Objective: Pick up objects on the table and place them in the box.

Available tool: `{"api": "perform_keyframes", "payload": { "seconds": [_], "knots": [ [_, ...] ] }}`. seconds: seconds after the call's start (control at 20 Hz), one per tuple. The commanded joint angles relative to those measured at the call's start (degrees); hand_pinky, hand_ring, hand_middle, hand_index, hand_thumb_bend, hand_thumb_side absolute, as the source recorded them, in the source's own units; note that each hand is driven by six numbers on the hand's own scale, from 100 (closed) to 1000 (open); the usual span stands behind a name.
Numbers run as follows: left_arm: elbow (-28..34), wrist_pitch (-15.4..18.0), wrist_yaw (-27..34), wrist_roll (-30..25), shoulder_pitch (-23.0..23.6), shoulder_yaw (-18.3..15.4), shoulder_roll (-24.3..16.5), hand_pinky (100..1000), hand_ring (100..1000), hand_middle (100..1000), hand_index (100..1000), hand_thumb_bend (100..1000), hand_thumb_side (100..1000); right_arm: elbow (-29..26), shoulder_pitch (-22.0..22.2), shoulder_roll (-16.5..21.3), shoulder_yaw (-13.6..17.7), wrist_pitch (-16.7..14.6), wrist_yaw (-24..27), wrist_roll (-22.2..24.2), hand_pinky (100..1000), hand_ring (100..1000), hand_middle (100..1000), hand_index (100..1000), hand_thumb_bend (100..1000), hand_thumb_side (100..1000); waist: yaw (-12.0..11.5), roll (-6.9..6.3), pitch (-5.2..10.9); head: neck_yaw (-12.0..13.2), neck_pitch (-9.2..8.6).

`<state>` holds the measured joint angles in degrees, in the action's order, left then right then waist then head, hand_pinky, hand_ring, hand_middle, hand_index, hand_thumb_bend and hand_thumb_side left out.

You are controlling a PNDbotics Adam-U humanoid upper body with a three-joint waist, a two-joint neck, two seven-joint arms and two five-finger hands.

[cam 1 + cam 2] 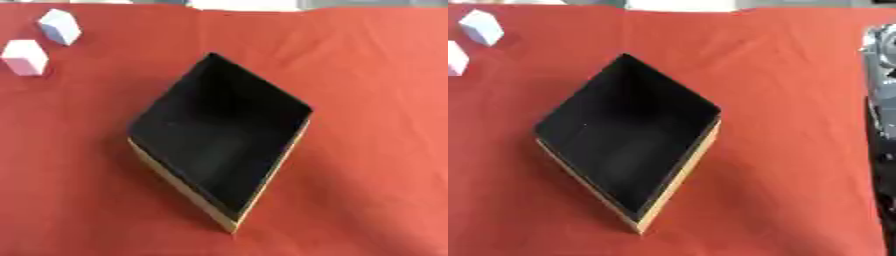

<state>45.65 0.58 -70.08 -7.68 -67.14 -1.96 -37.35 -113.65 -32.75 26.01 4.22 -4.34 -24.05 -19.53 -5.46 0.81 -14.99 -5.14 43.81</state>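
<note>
The worktop (376, 100) is covered edge to edge by a red cloth (79, 175), lightly creased, with a pale strip of something beyond its far edge that cannot be made out. At the far left two small white blocks are seen on the cloth, close together but apart: the nearer white block (24, 57) sits at the left border, and the farther white block (59, 26), faintly bluish on its shaded faces, lies just behind and to the right of it. In the right eye view the nearer block is cut off by the left border. Both blocks are well apart from the box (188, 192), which stands near the middle of the cloth, turned so that one corner points toward the camera and the opposite corner points away. Its interior is black and its outer walls are tan, shown along the two near sides. The floor of the box is dark and dim; no contents can be made out inside it. At the far right, in the right eye view only, a dark and silver mass (881, 90) is seen along the border beyond the cloth's edge, largely cut off; what it is cannot be told. Neither the left hand nor the right hand can be made out in either view, so their pose and whether the fingers are spread or curled cannot be told.
</note>
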Motion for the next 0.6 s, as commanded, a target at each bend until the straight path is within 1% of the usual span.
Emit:
{"api": "perform_keyframes", "payload": {
  "seconds": [0.05, 0.4, 0.6],
  "knots": [
    [1.2, 0.0, -0.1, 0.8, -1.0, 0.1, -2.0, 463, 615, 657, 751, 221, 100, -0.9, -0.7, 1.1, 0.3, -0.1, -0.2, -0.1, 799, 681, 615, 798, 100, 678, 0.0, -0.29, 1.45, 0.0, 0.3],
    [1.2, 0.2, -0.3, 1.5, -0.9, 0.3, -2.0, 462, 608, 644, 734, 229, 100, -0.9, -0.8, 1.1, 0.3, -0.1, -0.3, -0.2, 799, 681, 615, 798, 100, 678, 0.0, -0.29, 1.43, 0.0, 0.3],
    [0.1, 0.8, -1.1, -0.9, -0.8, 0.8, -2.0, 533, 655, 688, 772, 245, 100, -0.9, -0.7, 1.1, 0.3, 0.0, -0.3, -0.1, 799, 680, 614, 798, 100, 678, 0.0, -0.29, 1.4, -0.1, 0.3]
  ]
}}
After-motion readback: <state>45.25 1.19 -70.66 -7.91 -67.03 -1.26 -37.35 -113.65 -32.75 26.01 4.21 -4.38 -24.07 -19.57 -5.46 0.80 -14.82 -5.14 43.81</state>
